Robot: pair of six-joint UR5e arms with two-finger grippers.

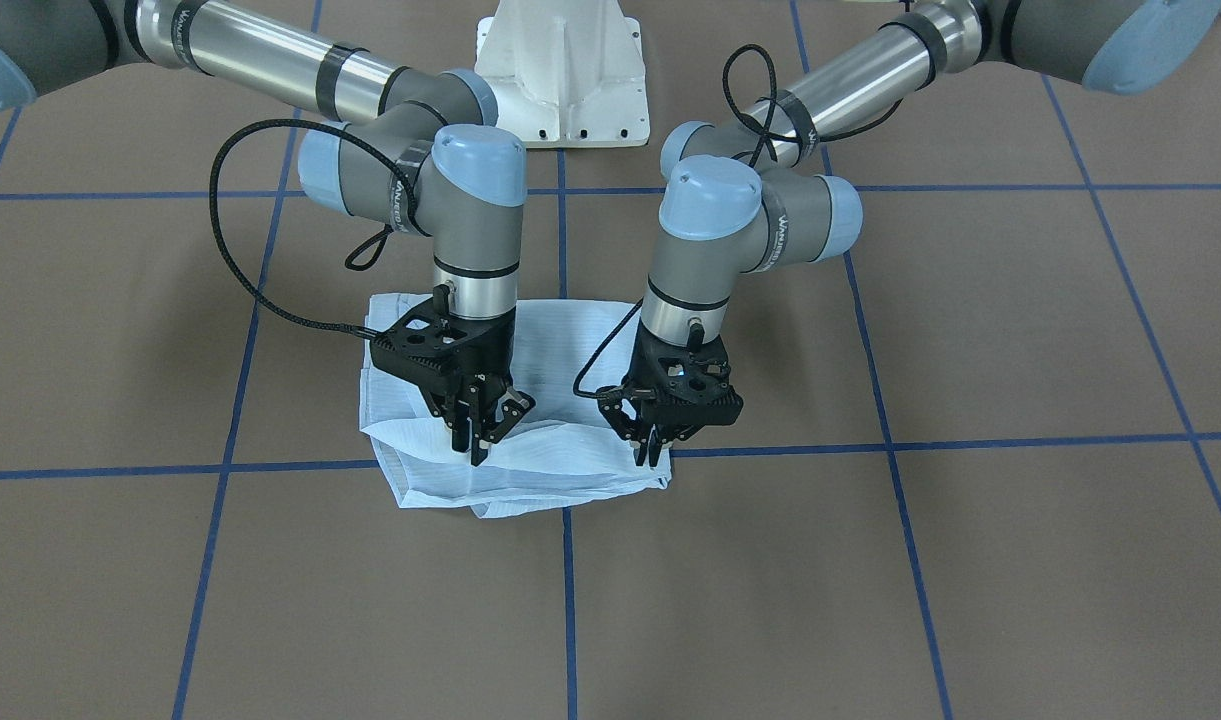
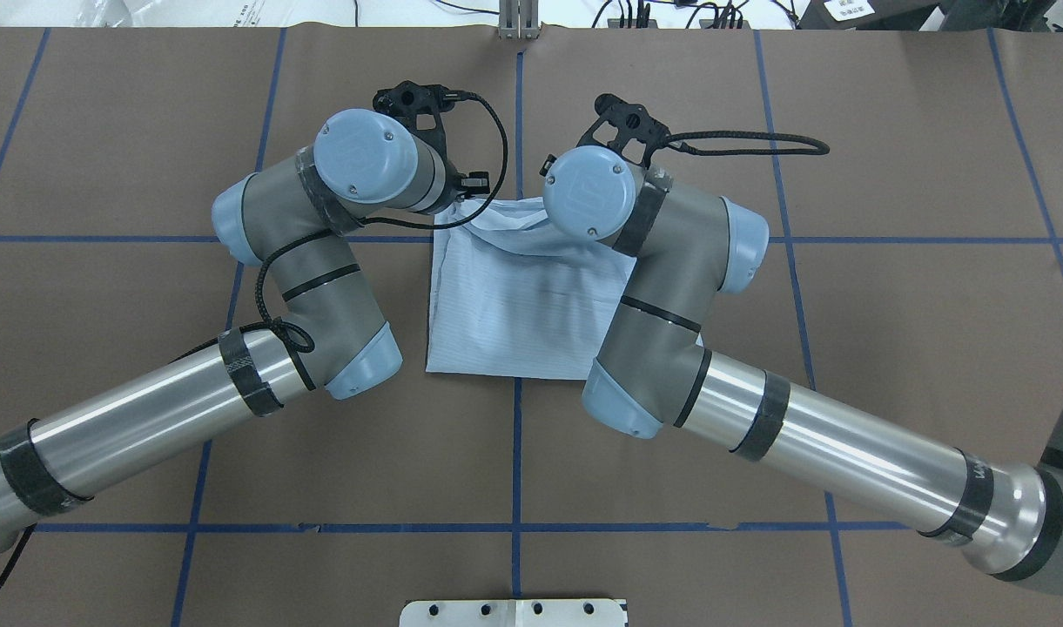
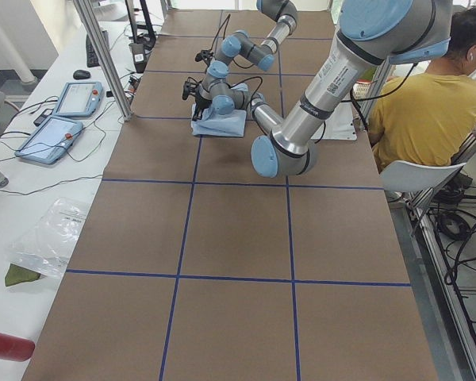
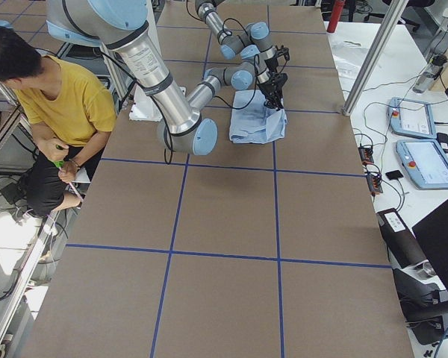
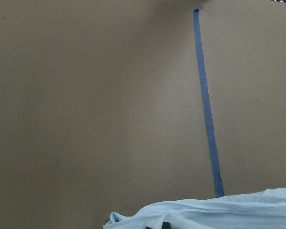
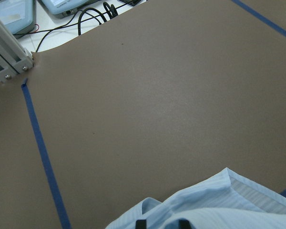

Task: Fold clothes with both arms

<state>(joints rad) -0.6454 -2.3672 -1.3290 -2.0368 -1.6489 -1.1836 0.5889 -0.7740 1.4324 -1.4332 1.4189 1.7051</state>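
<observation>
The light-blue striped shirt lies folded into a rough rectangle at the table's middle. Both arms reach over it and point down at its edge farthest from the robot. My left gripper is shut on that edge at the shirt's corner. My right gripper is shut on the same edge, which rises in a small ridge. In the overhead view the wrists hide both sets of fingers. The left wrist view shows bunched cloth at the bottom. The right wrist view shows a lifted fold over dark fingertips.
The white pedestal base stands behind the shirt. Blue tape lines cross the brown table cover. A person in yellow sits beside the robot. Teach pendants and a metal post stand past the table's far edge.
</observation>
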